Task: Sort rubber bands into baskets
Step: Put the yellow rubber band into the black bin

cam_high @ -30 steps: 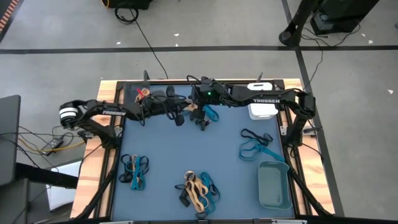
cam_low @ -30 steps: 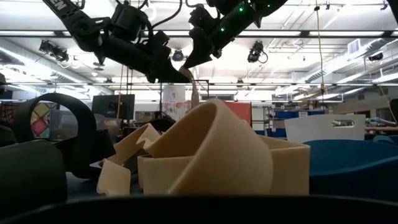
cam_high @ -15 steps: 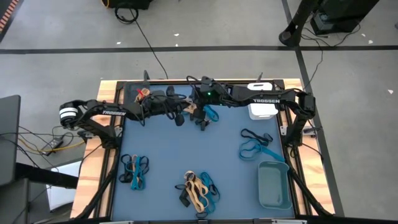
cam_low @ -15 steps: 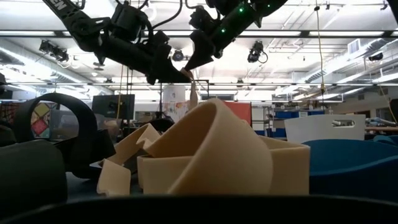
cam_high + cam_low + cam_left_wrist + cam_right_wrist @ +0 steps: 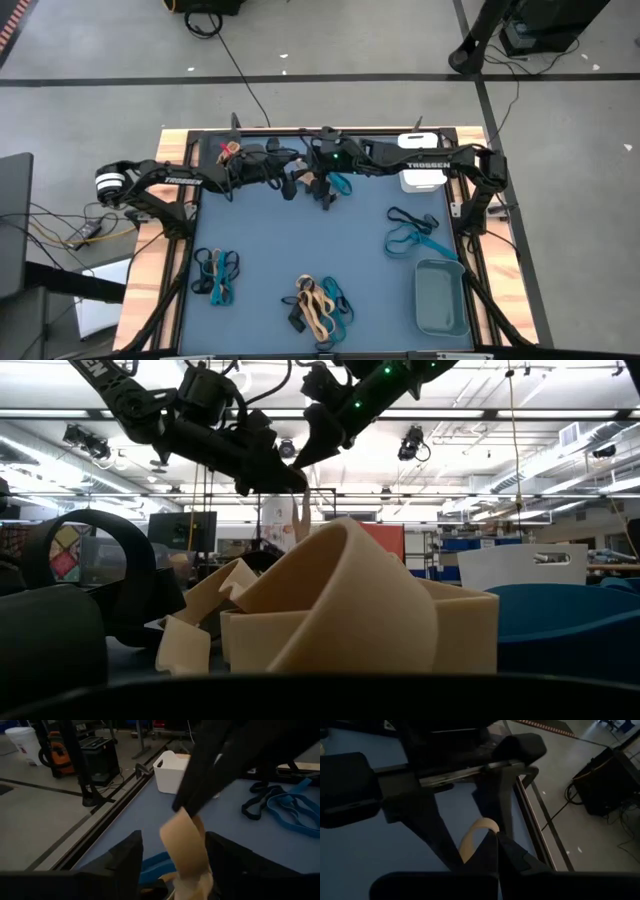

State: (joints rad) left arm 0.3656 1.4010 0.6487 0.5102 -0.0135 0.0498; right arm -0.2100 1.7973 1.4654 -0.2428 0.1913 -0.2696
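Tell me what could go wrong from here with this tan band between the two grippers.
1. The right gripper pinches the tan band only at its fingertips, so the band may slip and drop onto the blue bands below.
2. The band hangs between the fingers of the open left gripper; pulling away sideways could snag it.

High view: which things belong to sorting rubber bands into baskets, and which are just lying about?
Job: rubber band piles, tan rubber band, white basket, grey-teal basket.
Lying about: floor cable, black stand.
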